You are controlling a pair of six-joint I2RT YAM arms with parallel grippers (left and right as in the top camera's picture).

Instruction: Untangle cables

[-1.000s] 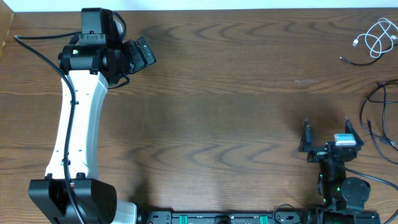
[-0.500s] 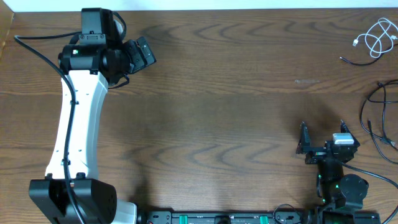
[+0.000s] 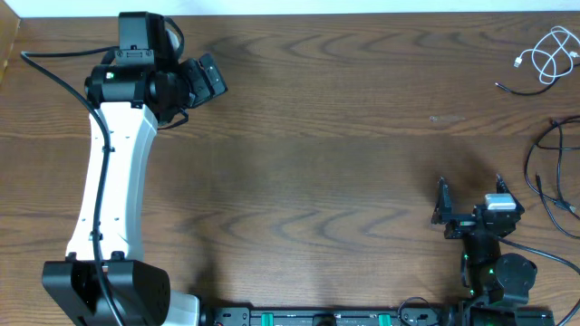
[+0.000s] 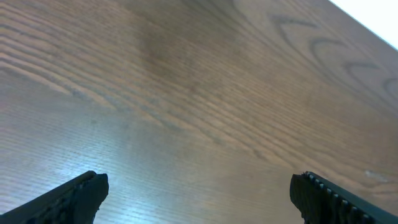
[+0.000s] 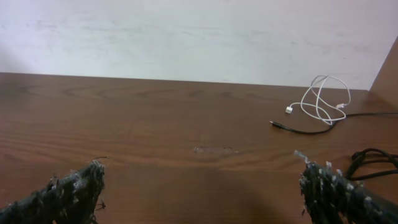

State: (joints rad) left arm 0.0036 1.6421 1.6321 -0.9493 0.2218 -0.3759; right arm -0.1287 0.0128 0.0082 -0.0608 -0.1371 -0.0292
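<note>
The white cable (image 3: 549,52) lies coiled at the table's far right corner; it also shows in the right wrist view (image 5: 320,99). The thin black cable (image 3: 540,161) loops along the right edge, and one end (image 3: 507,88) runs up beside the white coil. In the right wrist view the black cable (image 5: 301,130) touches the white coil's near loop. My right gripper (image 3: 471,192) (image 5: 200,180) is open and empty, near the front edge, just left of the black cable's loop. My left gripper (image 3: 207,78) (image 4: 199,183) is open and empty at the far left, over bare wood.
The wooden table (image 3: 326,163) ends at a pale wall along the back. The left arm's white link (image 3: 113,181) stretches along the left side, with its thick black cable (image 3: 54,77) beside it. The right arm's base (image 3: 494,276) sits at the front right.
My right gripper has hardly moved; it stays open. The left arm and both cables have not moved.
</note>
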